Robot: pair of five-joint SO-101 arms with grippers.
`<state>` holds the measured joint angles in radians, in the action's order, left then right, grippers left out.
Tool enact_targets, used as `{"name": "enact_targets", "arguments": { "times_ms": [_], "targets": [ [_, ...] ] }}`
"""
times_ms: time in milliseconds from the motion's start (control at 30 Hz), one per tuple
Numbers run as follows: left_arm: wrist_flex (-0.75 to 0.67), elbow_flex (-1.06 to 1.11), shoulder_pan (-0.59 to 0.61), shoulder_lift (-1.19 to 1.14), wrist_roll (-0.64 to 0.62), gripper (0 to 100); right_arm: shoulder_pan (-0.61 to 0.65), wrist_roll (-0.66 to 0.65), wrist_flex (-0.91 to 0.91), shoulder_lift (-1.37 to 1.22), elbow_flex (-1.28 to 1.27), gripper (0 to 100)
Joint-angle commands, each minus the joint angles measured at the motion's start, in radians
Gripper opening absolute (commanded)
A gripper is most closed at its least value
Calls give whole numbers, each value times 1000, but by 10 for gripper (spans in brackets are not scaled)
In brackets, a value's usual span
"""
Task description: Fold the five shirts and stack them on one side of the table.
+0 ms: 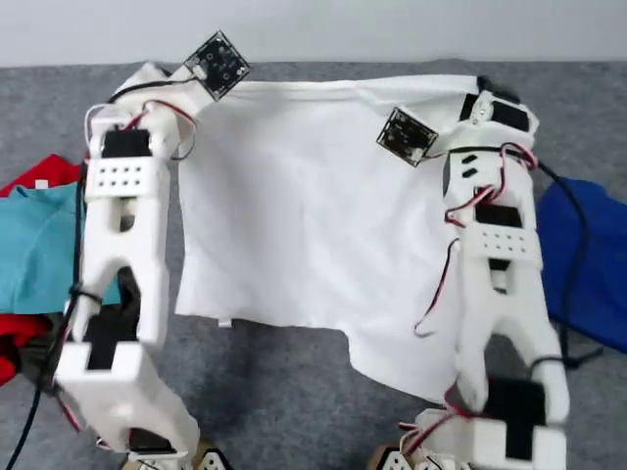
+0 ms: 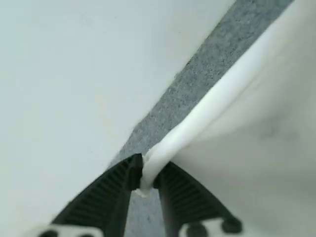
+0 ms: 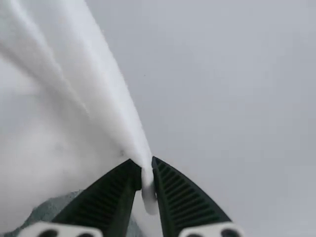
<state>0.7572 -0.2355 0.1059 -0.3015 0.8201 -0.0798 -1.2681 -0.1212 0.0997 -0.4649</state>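
A white shirt (image 1: 313,215) hangs stretched between the two arms over the grey table, its far edge lifted and its near hem resting on the cloth. My left gripper (image 2: 145,180) is shut on a rolled white edge of the shirt (image 2: 207,108); in the high view it sits at the shirt's far left corner (image 1: 157,83). My right gripper (image 3: 143,180) is shut on another bunched white edge of the shirt (image 3: 98,89), at the far right corner (image 1: 485,93). A teal shirt (image 1: 34,245) and a red shirt (image 1: 44,176) lie at the left, a blue shirt (image 1: 588,264) at the right.
The grey table cover (image 1: 294,392) shows in front of the white shirt, between the two arm bases. A pale wall (image 1: 313,29) runs behind the table's far edge. Cables hang from both arms.
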Motion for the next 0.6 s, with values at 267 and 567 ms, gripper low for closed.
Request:
{"name": "enact_targets", "arguments": {
  "times_ms": [267, 567],
  "targets": [
    [141, -127, -15, -98, 49, 14, 15, -12, 12, -145, 230, 9],
    [439, -124, -9, -103, 49, 14, 18, -12, 654, 81, 229, 9]
  ]
}}
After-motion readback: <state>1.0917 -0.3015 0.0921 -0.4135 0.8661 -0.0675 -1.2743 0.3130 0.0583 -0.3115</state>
